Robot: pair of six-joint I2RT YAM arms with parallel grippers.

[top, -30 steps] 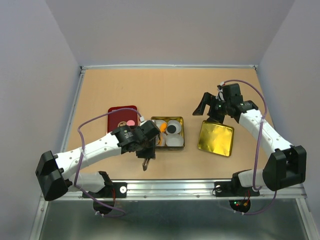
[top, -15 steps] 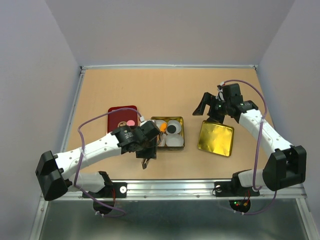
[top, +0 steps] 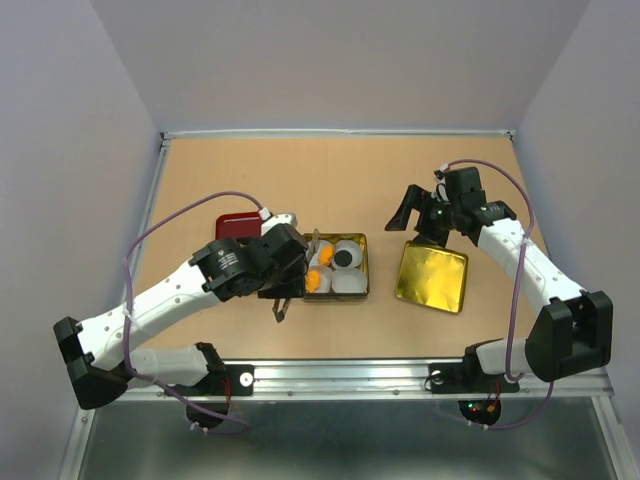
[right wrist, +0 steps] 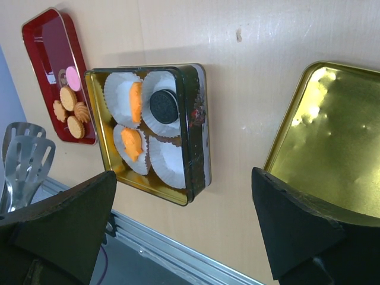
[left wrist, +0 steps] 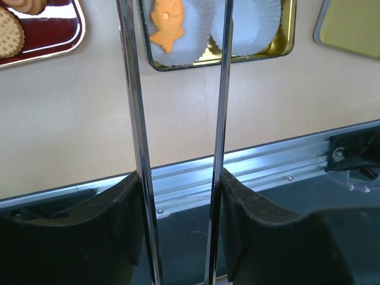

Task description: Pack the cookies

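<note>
The open tin holds four white paper cups. An orange cookie and a dark cookie lie in the far cups. A fish-shaped orange cookie lies in the near left cup; the near right cup is empty. A pink cookie and several orange ones lie on the red tray. My left gripper holds metal tongs that point over the tin's left side; their tips are empty. My right gripper is open and empty above the table, right of the tin.
The gold lid lies upside down to the right of the tin, under my right gripper's near side. The red tray is partly hidden by my left arm. The metal rail runs along the table's near edge.
My left arm has swung left and back, and the tongs now lie over the tin's left side. The near left cup with its orange cookie has come into view. The right arm has not moved.
</note>
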